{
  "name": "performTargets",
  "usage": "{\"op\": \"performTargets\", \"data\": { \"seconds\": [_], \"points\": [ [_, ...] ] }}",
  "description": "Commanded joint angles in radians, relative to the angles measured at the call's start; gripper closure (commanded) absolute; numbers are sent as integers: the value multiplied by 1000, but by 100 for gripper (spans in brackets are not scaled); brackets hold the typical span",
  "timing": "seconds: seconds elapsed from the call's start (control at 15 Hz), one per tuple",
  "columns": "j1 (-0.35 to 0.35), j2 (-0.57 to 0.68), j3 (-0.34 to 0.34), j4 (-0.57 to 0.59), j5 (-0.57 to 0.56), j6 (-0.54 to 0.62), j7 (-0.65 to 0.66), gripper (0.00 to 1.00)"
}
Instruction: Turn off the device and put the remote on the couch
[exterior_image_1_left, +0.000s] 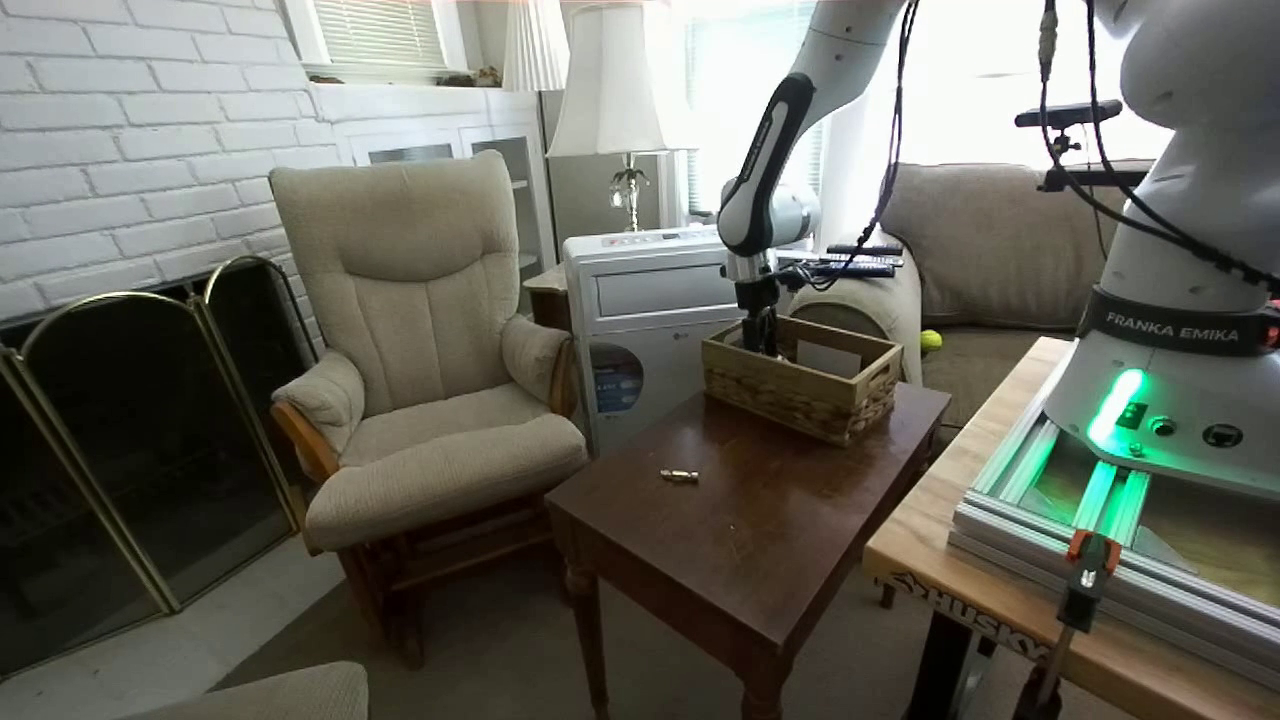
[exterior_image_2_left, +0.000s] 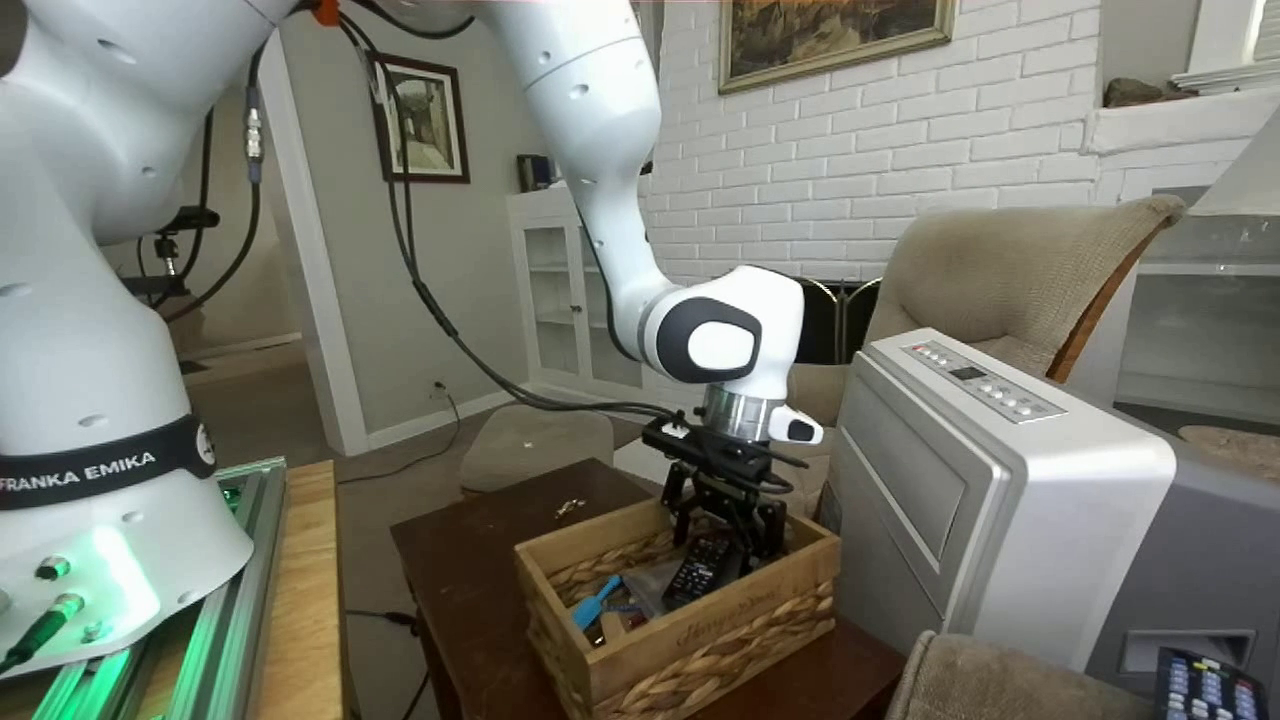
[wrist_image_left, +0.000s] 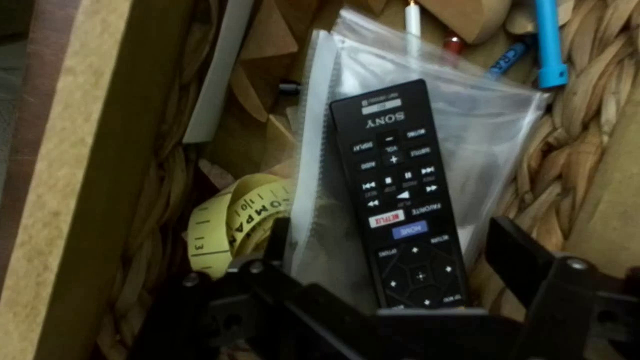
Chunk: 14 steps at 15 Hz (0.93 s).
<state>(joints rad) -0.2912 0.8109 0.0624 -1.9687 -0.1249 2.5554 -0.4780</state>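
The gripper (wrist_image_left: 390, 245) stands released, jaws spread; the wrist view shows the black Sony remote (wrist_image_left: 402, 200) partly between them, gaps on both sides, lying on a clear plastic bag (wrist_image_left: 480, 145) inside the basket (exterior_image_2_left: 715, 640)

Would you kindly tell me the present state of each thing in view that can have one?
claw: open, holding nothing
remote: face up, ungripped
bag: sealed or not, unclear
measuring tape: rolled up
basket: lidless, upright
air conditioner: display dark; running or not, unclear
base light: lit green
blinds: lowered
lamp: lit or not, unclear
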Motion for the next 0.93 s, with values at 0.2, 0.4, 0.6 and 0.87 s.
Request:
{"op": "performTargets", "data": {
  "seconds": [0.2, 0.4, 0.6, 0.87],
  "points": [
    [-35, 36, 32, 73, 83, -111, -17, 0],
    [-37, 48, 33, 96, 119, -150, -15, 0],
    [-43, 63, 41, 113, 150, -163, -26, 0],
    [-53, 77, 46, 127, 164, -170, -41, 0]
  ]
}}
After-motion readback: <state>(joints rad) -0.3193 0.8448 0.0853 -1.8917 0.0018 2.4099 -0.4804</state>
